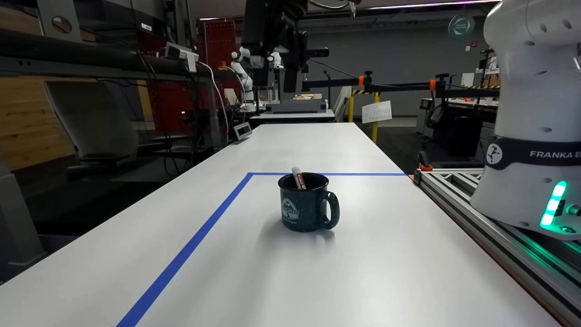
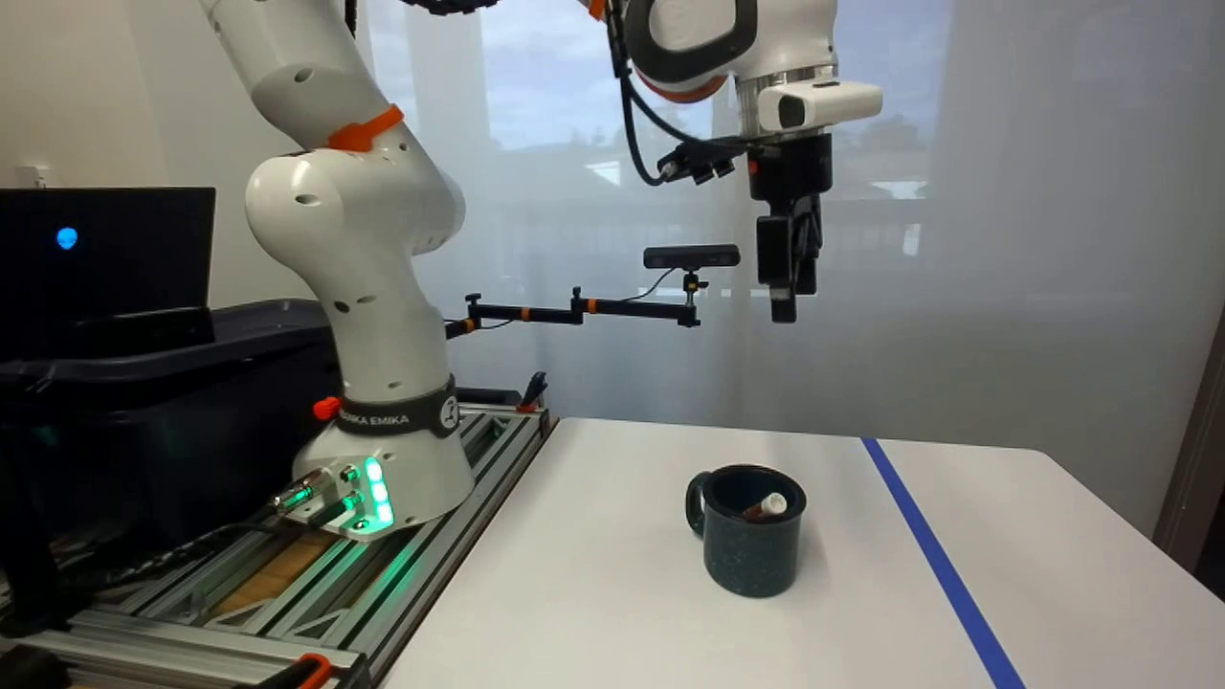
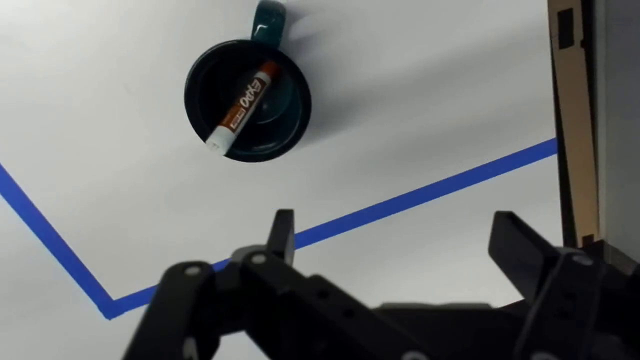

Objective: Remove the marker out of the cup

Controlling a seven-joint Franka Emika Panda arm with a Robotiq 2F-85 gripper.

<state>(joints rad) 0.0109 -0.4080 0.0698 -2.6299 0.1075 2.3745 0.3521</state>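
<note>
The dark cup [image 1: 308, 211] stands upright on the white table in both exterior views [image 2: 751, 560], its handle towards the robot base. The marker [image 1: 298, 178] leans inside it, its whitish end at the rim; that end also shows in an exterior view [image 2: 769, 506]. In the wrist view the marker [image 3: 243, 106] lies slantwise across the cup's opening [image 3: 272, 112], its reddish-orange end deep inside near the handle. My gripper [image 3: 392, 222] is open with nothing between its fingers. It hangs well above the table, pointing down, in both exterior views [image 1: 276, 79] [image 2: 792, 299], apart from the cup.
Blue tape [image 1: 199, 236] marks lines on the white table [image 2: 612, 593]. The robot base [image 2: 383, 478] stands on a metal frame at the table's edge. A black camera [image 2: 691, 256] sits on a thin arm behind the table. A small grey device [image 1: 243, 131] is by the far table edge.
</note>
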